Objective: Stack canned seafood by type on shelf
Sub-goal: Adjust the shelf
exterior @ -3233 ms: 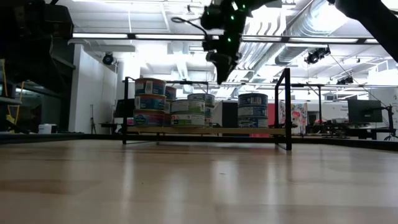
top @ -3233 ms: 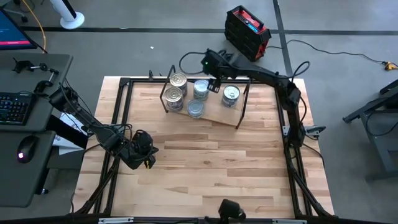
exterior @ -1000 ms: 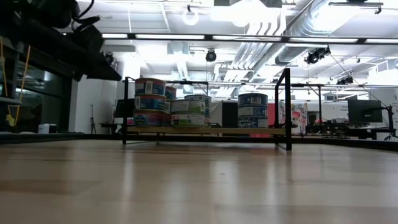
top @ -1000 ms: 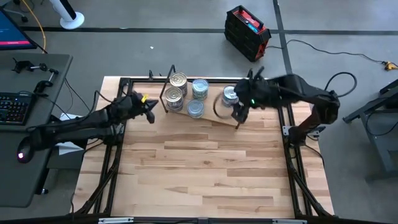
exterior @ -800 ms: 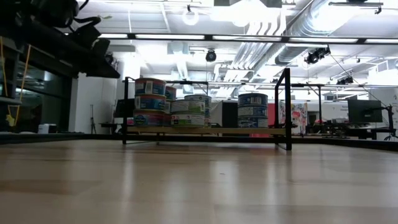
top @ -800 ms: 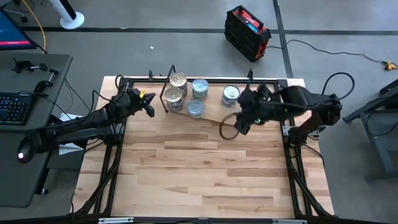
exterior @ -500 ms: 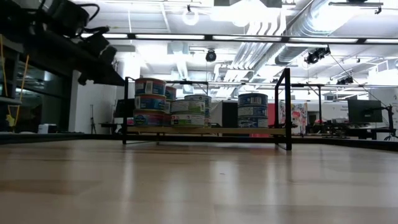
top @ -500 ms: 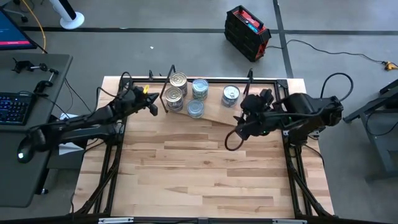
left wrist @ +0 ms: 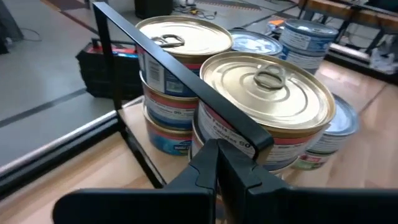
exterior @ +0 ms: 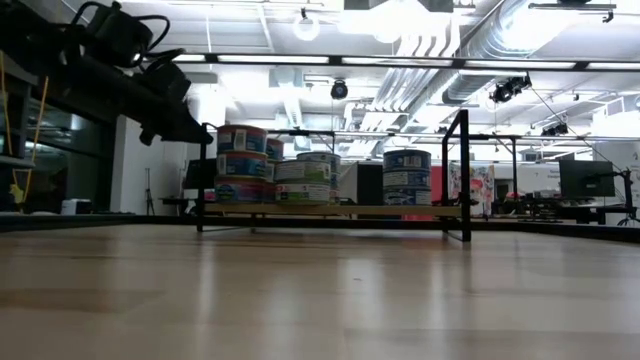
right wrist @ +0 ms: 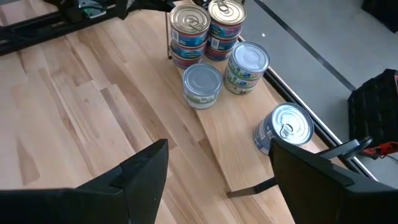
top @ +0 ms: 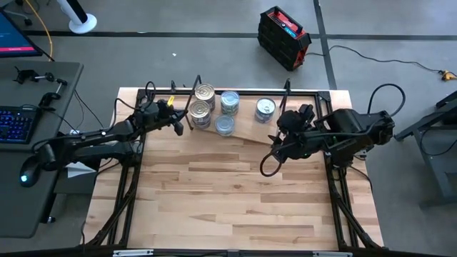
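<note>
The shelf (top: 250,133) stands at the table's far edge on its light board, with black wire uprights. On it are two stacks of gold tins (top: 202,102), two silver-blue stacks (top: 228,111) beside them, and one silver-blue stack (top: 265,108) further right. My left gripper (left wrist: 214,148) is shut, with its tips at the shelf's left end rail (left wrist: 163,59), in front of the nearer gold stack (left wrist: 267,93). My right gripper (right wrist: 217,177) hangs high and open, off the shelf's near right corner (top: 278,146). Nothing is between its fingers. My left gripper's shut fingertips (left wrist: 214,144) stand right against the shelf's slanting black rail (left wrist: 249,134), coming about level from the table's left. The fingers themselves cover the spot, so I cannot tell whether they touch the rail or the gold tin behind it.
A black frame (top: 214,91) runs around the tabletop. A loop of cable (top: 265,165) hangs from my right arm. The near half of the wooden table (top: 228,207) is bare. A desk with a keyboard (top: 18,123) stands to the left, off the table.
My left gripper, shut throughout, has crept toward the shelf's left end. My right gripper has swung away from the shelf's right part toward the table's near right and turned a little. It has stayed open. The tins have not moved.
</note>
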Action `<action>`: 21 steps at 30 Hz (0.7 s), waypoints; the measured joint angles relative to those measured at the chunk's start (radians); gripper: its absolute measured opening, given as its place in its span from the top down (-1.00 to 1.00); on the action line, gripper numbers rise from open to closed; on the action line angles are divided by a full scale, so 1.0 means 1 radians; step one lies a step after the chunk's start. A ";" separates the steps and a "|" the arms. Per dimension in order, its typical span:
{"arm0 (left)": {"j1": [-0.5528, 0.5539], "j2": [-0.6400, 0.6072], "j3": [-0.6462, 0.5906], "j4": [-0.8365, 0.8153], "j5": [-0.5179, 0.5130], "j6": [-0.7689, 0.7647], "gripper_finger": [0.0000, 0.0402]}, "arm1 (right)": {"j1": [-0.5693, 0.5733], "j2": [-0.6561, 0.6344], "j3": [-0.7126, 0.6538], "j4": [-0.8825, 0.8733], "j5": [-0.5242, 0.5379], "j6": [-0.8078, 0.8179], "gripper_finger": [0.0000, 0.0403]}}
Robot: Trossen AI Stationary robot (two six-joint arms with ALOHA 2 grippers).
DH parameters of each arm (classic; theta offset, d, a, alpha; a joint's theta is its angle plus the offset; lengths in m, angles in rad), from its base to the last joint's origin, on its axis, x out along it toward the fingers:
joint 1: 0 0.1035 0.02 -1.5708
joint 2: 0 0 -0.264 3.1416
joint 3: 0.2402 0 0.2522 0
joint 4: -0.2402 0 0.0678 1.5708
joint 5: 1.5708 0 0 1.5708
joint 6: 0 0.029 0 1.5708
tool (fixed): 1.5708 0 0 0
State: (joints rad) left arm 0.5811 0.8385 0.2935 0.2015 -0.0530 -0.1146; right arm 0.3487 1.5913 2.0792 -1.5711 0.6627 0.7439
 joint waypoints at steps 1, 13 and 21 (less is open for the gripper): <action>-0.003 -0.003 0.000 -0.003 0.005 -0.009 1.00 | 0.001 0.000 0.000 0.000 0.000 -0.001 -0.33; -0.121 -0.011 0.000 -0.069 0.064 -0.173 1.00 | -0.004 -0.004 -0.029 0.002 0.002 -0.025 -0.33; -0.207 -0.011 0.000 -0.100 0.056 -0.198 1.00 | 0.048 -0.148 -0.528 0.003 -0.133 0.330 -0.33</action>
State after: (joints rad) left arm 0.3738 0.8276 0.2939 0.1020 0.0025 -0.3124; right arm 0.3968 1.4428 1.5509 -1.5679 0.5293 1.0742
